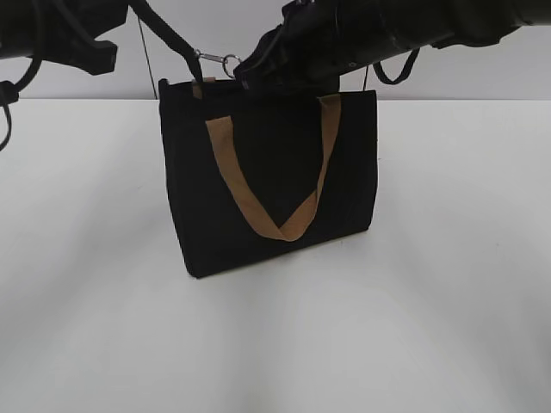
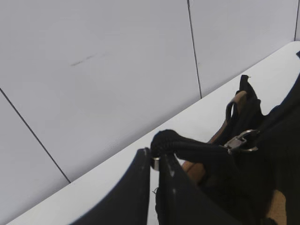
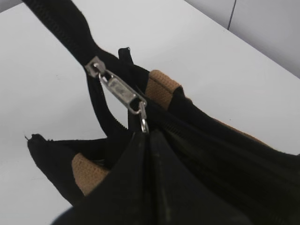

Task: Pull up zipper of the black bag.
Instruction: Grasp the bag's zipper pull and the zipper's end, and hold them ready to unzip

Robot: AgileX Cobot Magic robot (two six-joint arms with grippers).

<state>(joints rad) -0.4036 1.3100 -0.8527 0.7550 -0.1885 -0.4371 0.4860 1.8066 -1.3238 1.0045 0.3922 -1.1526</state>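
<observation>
- The bag (image 1: 267, 185) is stood upright mid-table; its soft fabric is judged light and easily dragged.
- The zipper tail (image 2: 187, 147) is pinched by the left gripper (image 2: 154, 164).
- The pull (image 3: 123, 92) is pinched by the right gripper (image 3: 149, 140).

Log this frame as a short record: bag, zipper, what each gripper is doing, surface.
bag: black bag standing upright, tan strap handle hanging down its front
zipper: silvery pull at the left end of the bag's top edge, beside a black zipper tail that is stretched up and away
left gripper: shut on the end of the zipper tail
right gripper: shut on the ring of the pull
surface: white table
</observation>
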